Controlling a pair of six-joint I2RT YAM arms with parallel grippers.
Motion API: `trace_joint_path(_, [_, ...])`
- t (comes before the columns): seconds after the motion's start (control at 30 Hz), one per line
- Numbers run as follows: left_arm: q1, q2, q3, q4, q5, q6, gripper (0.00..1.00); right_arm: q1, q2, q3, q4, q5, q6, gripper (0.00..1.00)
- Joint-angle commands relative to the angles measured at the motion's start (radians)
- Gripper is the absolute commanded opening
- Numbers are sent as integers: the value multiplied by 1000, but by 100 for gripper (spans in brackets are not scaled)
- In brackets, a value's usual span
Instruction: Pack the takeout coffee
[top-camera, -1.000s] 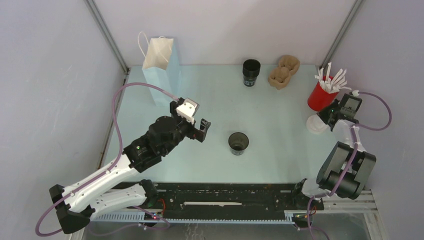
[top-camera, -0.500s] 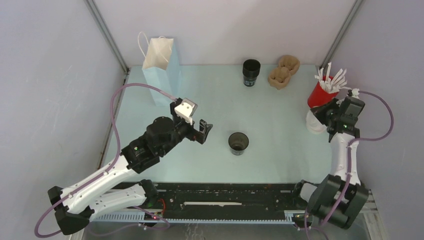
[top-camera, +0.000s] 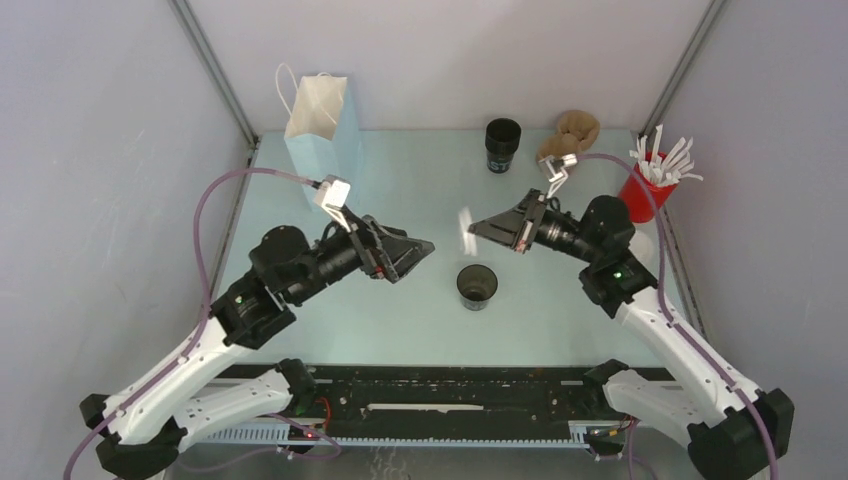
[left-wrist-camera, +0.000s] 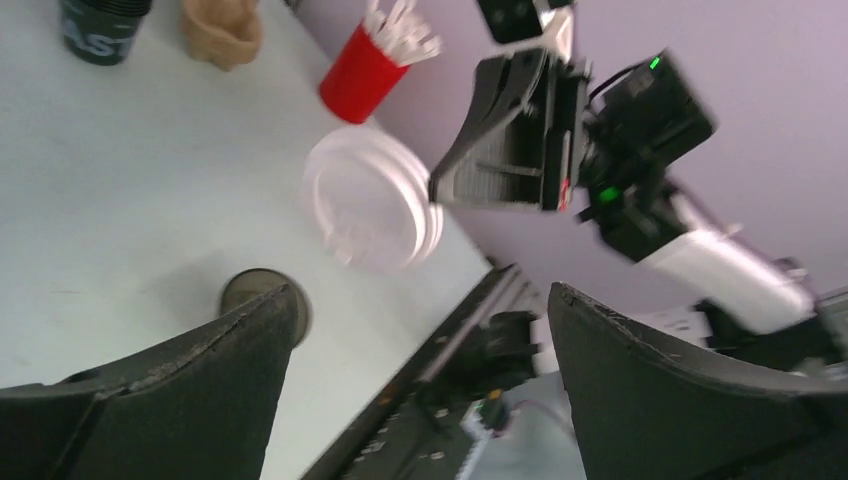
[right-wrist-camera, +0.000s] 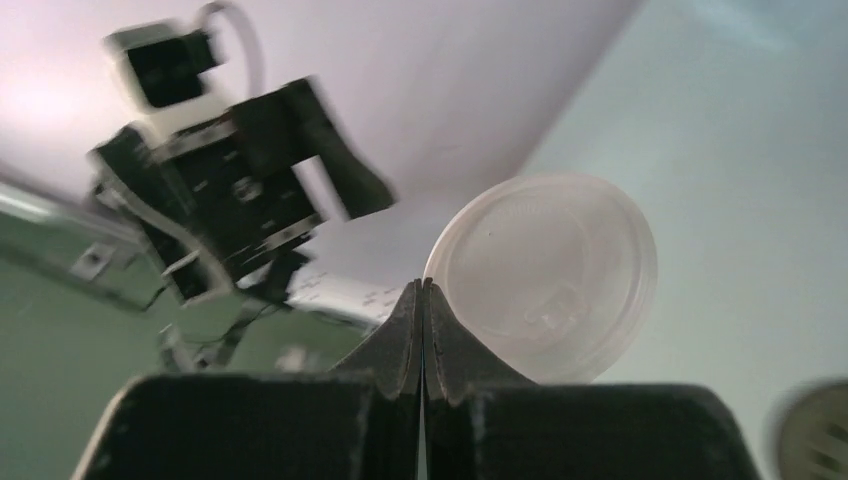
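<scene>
Nearest, the left gripper has its matte black jaws spread wide with nothing between them, and just past their tips the small black disposable cup sits upright and uncovered on the smooth pale table. Facing them, the right gripper has its jaws pressed together on the rim of the thin round white plastic lid, held on edge in the air, apart from that cup. Beyond stand a second black cup, brown moulded-pulp carriers, a red cup of white sticks and a pale blue paper bag.
</scene>
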Motion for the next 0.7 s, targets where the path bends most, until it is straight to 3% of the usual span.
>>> trace_joint_path(0.0, [24, -73, -26, 76, 16, -277, 100, 147, 33, 24, 370, -60, 190, 0])
trace_joint_path(0.2, [71, -86, -58, 111, 33, -436, 98, 204, 98, 34, 596, -59, 294, 0])
trace_joint_path(0.43, [79, -39, -45, 112, 21, -401, 100, 216, 151, 34, 748, -19, 387, 0])
trace_joint_path(0.67, [81, 14, -20, 142, 42, -376, 100, 225, 162, 34, 743, -11, 384, 0])
